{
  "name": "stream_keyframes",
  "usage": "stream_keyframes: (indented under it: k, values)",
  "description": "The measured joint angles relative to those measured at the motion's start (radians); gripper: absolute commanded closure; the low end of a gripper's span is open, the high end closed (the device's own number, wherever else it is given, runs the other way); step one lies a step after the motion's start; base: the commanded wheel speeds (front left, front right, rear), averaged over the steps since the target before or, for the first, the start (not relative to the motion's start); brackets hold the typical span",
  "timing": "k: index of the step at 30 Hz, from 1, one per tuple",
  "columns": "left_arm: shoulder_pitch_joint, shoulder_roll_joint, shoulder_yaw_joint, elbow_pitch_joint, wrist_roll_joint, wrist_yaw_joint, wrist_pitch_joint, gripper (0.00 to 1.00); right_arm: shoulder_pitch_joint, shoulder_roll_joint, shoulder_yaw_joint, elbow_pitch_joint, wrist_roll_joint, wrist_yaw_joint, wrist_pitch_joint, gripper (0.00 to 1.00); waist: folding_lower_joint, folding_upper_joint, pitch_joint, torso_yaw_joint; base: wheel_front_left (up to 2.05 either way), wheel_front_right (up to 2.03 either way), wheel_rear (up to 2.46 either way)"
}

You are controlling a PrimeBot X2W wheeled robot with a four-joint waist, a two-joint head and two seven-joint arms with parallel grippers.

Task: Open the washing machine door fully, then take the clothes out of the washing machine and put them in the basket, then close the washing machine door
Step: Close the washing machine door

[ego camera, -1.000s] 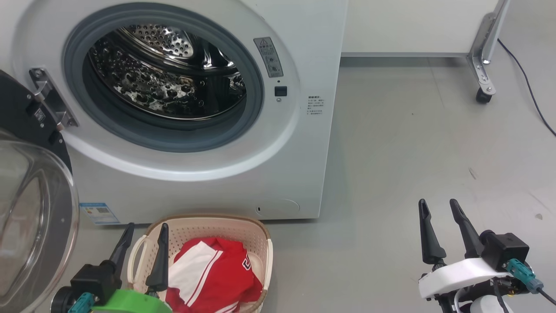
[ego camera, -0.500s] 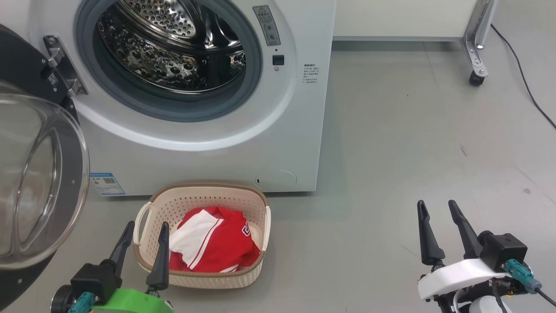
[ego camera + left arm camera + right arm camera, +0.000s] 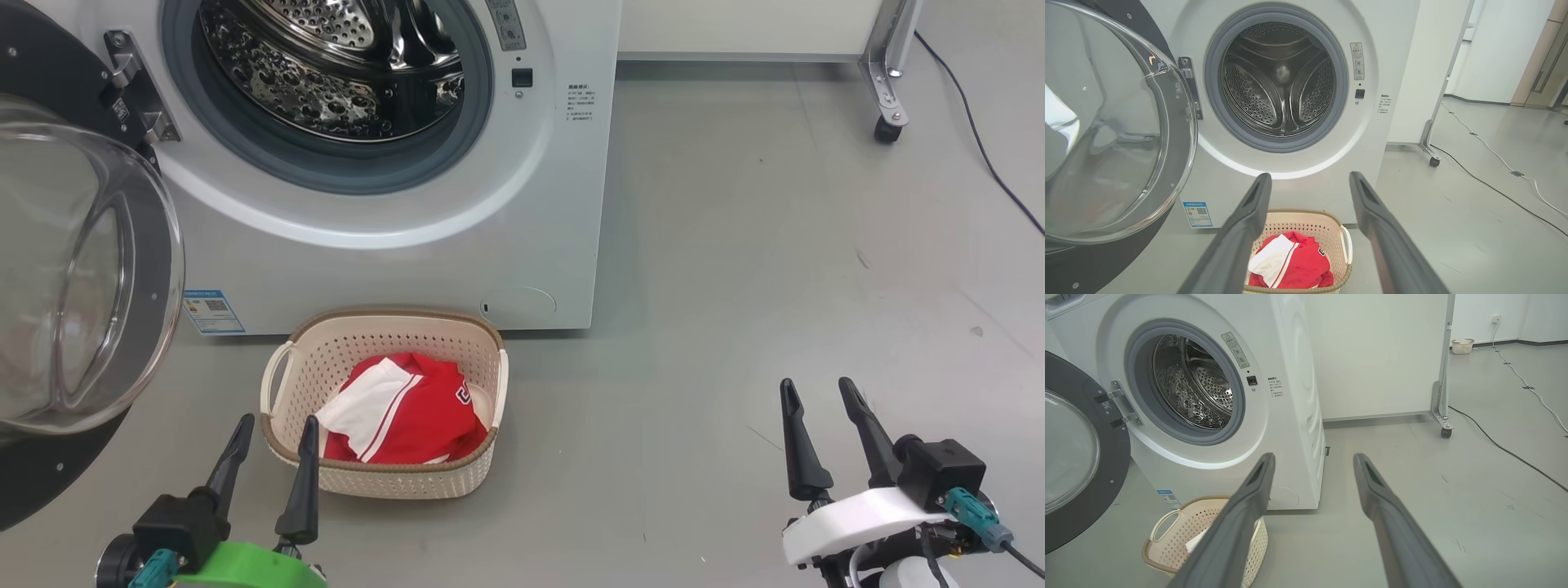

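- Two end effectors are both released, their long dark fingers spread with nothing between them. The left end effector (image 3: 277, 425) hangs low at the left, just before the basket. The right end effector (image 3: 816, 385) hangs over the bare grey floor (image 3: 735, 245), well apart from everything.
- All the bright red and white clothes (image 3: 408, 408) that can be seen lie inside the small cream perforated plastic basket (image 3: 392, 314) with the brown rim. It stands on the floor just in front of the big white front-loading washing machine (image 3: 392, 269).
- The dimpled steel drum (image 3: 1282, 81) looks empty, so I judge that only the closing remains.
- The large round black-rimmed washing machine door (image 3: 73, 269), with its bulging clear glass window, stands swung wide on the metal hinge (image 3: 139, 90) at the left side of the opening.
- The relation that matters: the door lies to the left of the left end effector and a little ahead of it. Its face runs from the hinge out toward the robot, so the free edge is the part nearest to the robot.
- The left arm is clearly nearer; the right one has the basket and the whole machine front between it and the door.
- The push probably must start on the far left side of the door and sweep right, toward the opening. Whether the lower rim passes clear of the basket, I cannot tell.
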Motion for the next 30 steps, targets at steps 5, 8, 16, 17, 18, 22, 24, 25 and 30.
stream_keyframes:
  k: [5, 8, 16, 17, 18, 22, 24, 25, 30]
  values:
    - [0.006, 0.000, -0.015, -0.004, -0.055, 0.000, 0.000, 0.00, 0.000, 0.000, 0.003, 0.000, 0.000, 0.000, 0.000, 0.00, 0.0000, 0.0000, 0.001, 0.001, -0.58, 0.60, -0.02]
    - [0.011, 0.000, -0.017, -0.008, -0.064, 0.000, 0.000, 0.00, 0.000, 0.000, 0.003, 0.000, 0.000, 0.000, 0.000, 0.00, 0.0000, 0.0000, 0.002, 0.001, -0.41, 0.44, -0.03]
    - [0.011, 0.000, -0.007, -0.016, -0.049, 0.000, 0.000, 0.00, 0.000, 0.001, 0.002, 0.000, 0.000, 0.000, 0.000, 0.00, 0.0000, 0.0000, 0.007, 0.000, -0.21, 0.25, -0.04]
    - [0.011, 0.000, -0.007, -0.018, -0.048, 0.000, 0.000, 0.00, 0.000, 0.001, 0.002, 0.000, 0.000, 0.000, 0.000, 0.00, 0.0000, 0.0000, 0.008, 0.000, -0.06, 0.06, 0.00]
    - [0.011, 0.000, -0.007, -0.019, -0.044, 0.000, 0.000, 0.00, 0.000, 0.001, 0.002, 0.000, 0.000, 0.000, 0.000, 0.00, 0.0000, 0.0000, 0.008, 0.000, -0.02, 0.02, 0.00]
    - [0.011, 0.000, -0.007, -0.021, -0.043, 0.000, 0.000, 0.00, 0.000, 0.001, 0.002, 0.000, 0.000, 0.000, 0.000, 0.00, 0.0000, 0.0000, 0.010, -0.001, 0.00, 0.00, 0.00]
    - [0.011, 0.000, -0.007, -0.022, -0.035, 0.000, 0.000, 0.00, 0.000, 0.001, 0.001, 0.000, 0.000, 0.000, 0.000, 0.00, 0.0000, 0.0000, 0.012, -0.001, 0.00, 0.00, 0.00]
    - [0.011, 0.000, -0.007, -0.022, -0.032, 0.000, 0.000, 0.00, 0.000, 0.001, 0.001, 0.000, 0.000, 0.000, 0.000, 0.00, 0.0000, 0.0000, 0.012, -0.001, 0.00, 0.00, 0.00]
    - [0.011, 0.000, -0.007, -0.021, -0.025, 0.000, 0.000, 0.00, 0.000, 0.001, -0.001, 0.000, 0.000, 0.000, 0.000, 0.00, 0.0000, 0.0000, 0.014, 0.002, 0.00, 0.00, 0.00]
